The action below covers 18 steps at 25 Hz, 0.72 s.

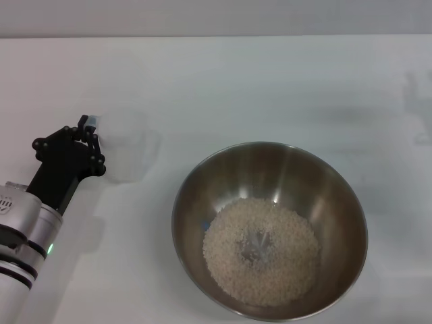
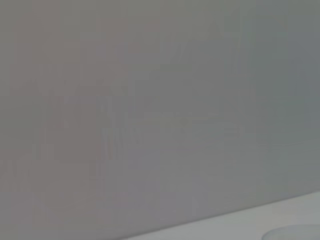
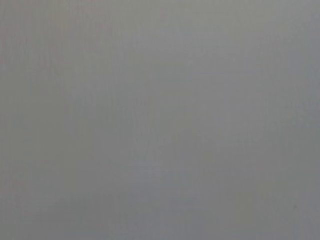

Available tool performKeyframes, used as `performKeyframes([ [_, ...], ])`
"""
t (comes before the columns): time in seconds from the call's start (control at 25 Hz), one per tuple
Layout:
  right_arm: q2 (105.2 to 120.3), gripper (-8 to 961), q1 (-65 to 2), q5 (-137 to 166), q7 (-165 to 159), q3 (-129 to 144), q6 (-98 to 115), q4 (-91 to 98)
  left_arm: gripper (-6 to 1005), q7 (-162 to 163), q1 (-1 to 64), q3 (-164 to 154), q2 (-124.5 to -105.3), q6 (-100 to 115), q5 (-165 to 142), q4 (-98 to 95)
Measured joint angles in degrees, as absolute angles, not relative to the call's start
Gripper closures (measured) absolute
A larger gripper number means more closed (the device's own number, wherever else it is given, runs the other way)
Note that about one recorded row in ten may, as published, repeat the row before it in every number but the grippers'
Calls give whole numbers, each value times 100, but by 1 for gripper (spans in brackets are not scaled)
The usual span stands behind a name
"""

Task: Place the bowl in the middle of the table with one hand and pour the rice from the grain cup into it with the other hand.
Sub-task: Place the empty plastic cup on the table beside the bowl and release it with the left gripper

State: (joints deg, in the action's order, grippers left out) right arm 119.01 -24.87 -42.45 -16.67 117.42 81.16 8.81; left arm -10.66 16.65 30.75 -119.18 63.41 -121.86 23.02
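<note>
Rice (image 1: pixel 262 251) fills my bowl (image 1: pixel 202 182) at 6 o'clock; left gripper (image 1: pixel 88 138) pinches the cup (image 1: pixel 128 145) at 9; table (image 1: pixel 270 81) open beyond.

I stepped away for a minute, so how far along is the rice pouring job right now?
Nearly finished. The bowl sits on the table with the rice heaped inside, so placing and pouring look done. In hand: the left gripper is at the handle of the grain cup, which stands upright left of the bowl and looks empty. Left: letting go and pulling that arm back. The right gripper is out of view.
</note>
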Motion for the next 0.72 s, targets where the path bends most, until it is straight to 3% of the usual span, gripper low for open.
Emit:
performKeyframes([
  [0.6, 11900, 512, -2465, -4245, -1670, 11739, 8262, 914, 915, -372, 1577, 3035, -11901, 6166, -12104, 2273],
  [0.72, 11900, 512, -2458, -4245, -1670, 11740, 8262, 914, 806, -220, 1501, 3037, -11882, 6220, -12103, 2277],
])
